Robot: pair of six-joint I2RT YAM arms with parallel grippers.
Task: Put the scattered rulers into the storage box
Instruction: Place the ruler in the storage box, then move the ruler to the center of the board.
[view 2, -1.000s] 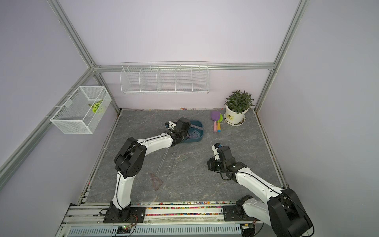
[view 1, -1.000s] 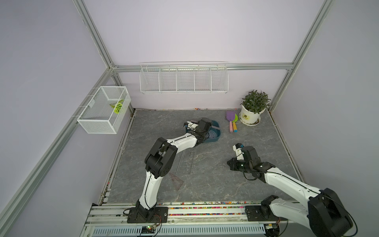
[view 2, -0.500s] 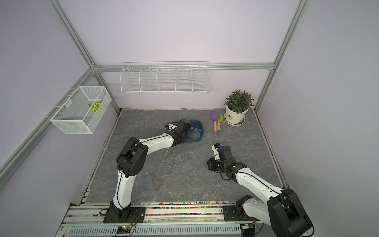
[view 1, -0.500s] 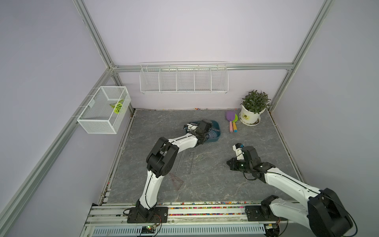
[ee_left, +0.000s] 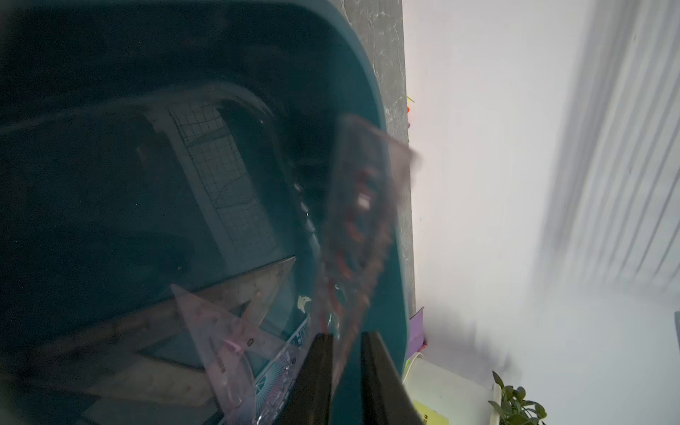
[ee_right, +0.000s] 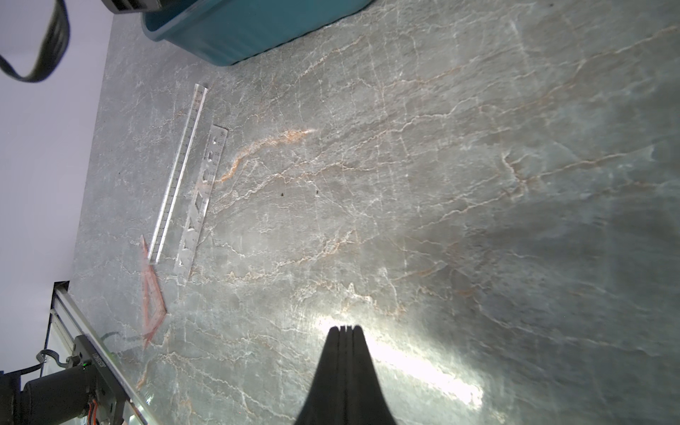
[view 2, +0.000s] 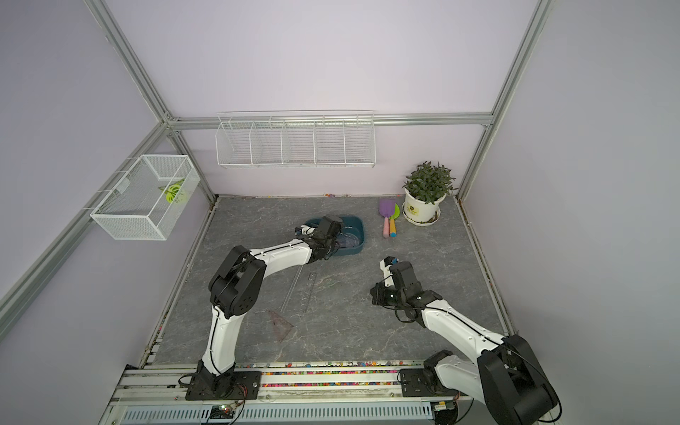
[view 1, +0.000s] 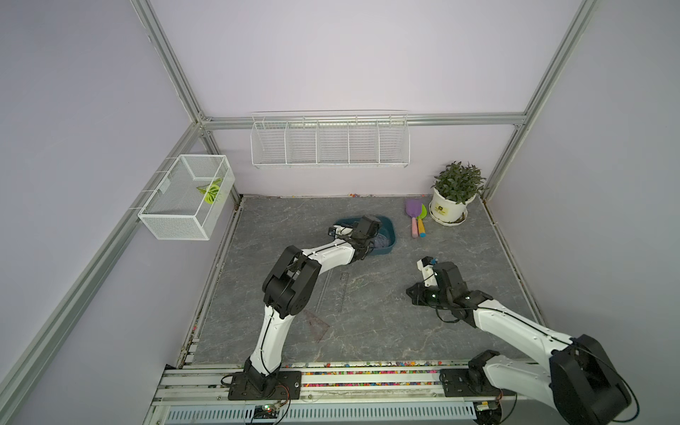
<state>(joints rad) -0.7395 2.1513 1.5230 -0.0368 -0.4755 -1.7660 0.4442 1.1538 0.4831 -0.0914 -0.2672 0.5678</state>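
The dark teal storage box (view 1: 387, 221) (view 2: 359, 225) sits at the back middle of the table. My left gripper (ee_left: 346, 336) hangs over it, jaws a little apart. A blurred brownish ruler (ee_left: 360, 228) stands loosely in the gap and leans on the box wall (ee_left: 371, 110). A purple triangle (ee_left: 220, 342), a brownish triangle (ee_left: 257, 290) and a protractor (ee_left: 279, 375) lie inside. On the table lie a clear ruler (view 1: 325, 290) (ee_right: 180, 173), a second ruler (view 1: 344, 292) (ee_right: 204, 198) and a brown triangle (view 1: 318, 323) (ee_right: 151, 294). My right gripper (ee_right: 345, 327) (view 1: 411, 294) is shut and empty, low over bare table.
Purple and green toy shovels (view 1: 415, 217) lie right of the box, beside a potted plant (view 1: 449, 209). A white mesh basket (view 1: 187, 198) hangs on the left wall. A long wire rack (view 1: 329, 141) hangs on the back wall.
My left gripper's jaws have parted over the box, and the brownish ruler now sits loose between them. The right arm has not moved.
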